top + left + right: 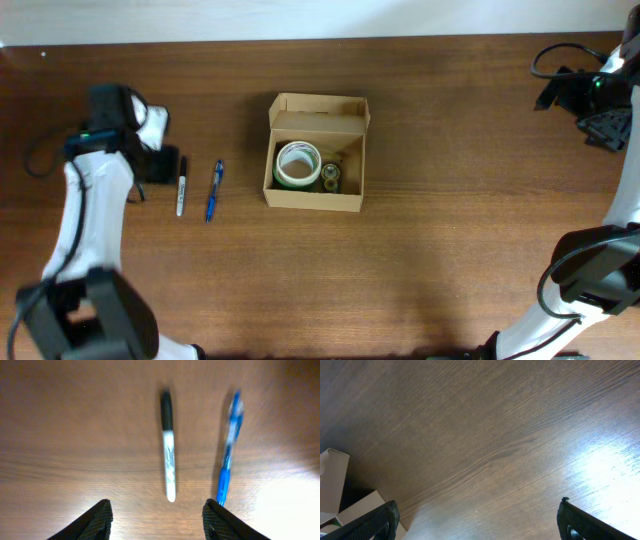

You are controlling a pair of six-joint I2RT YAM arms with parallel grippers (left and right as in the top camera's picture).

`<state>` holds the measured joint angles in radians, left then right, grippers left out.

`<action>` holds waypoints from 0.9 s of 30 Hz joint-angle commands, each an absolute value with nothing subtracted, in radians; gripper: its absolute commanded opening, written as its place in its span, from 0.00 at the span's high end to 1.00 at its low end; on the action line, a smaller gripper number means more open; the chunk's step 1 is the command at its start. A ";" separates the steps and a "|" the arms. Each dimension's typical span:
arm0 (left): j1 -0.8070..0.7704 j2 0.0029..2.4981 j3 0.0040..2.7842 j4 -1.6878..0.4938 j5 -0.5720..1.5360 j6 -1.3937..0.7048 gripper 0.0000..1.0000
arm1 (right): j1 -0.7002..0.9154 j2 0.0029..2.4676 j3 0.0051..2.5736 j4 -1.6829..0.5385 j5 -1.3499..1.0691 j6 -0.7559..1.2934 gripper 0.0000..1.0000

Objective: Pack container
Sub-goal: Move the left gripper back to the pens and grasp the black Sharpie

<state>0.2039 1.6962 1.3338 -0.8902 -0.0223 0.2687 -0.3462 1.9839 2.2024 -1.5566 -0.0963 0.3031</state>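
- Hovering well to the left of the small tan cardboard container point(312, 198), the left gripper point(160, 522) points down at the brown wooden table point(450, 250). Its arm reaches in from the near-left corner, and its jaws stand apart, holding nothing.
- A black-capped white marker point(181, 185) and a blue ballpoint pen point(214, 190) lie side by side, apart, between that gripper and the container.
- The container sits mid-table, open-topped, its flap lid raised at the far side. A white-and-green tape roll point(297, 163) and a small dark round item point(331, 178) rest inside.
- It looks light and thin-walled, likely to slide or dent, so pinching one side wall at the rim seems safest.
- Far right of the container, the right gripper point(477, 525) hangs tilted above bare wood, jaws spread wide and empty.
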 commanded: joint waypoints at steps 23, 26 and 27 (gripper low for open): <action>0.209 1.913 1.325 -0.784 0.073 0.278 0.48 | -0.347 1.986 2.197 -1.556 -0.101 0.300 0.01; 0.209 1.937 1.325 -0.778 0.072 0.278 0.48 | -0.347 1.986 2.197 -1.556 -0.101 0.300 0.01; 0.209 1.946 1.325 -0.775 0.073 0.278 0.48 | -0.347 1.986 2.197 -1.555 -0.101 0.300 0.01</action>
<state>0.2054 1.9125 1.3163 -0.7822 0.0540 0.2684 -0.3462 1.9839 2.2024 -1.5562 -0.0963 0.3035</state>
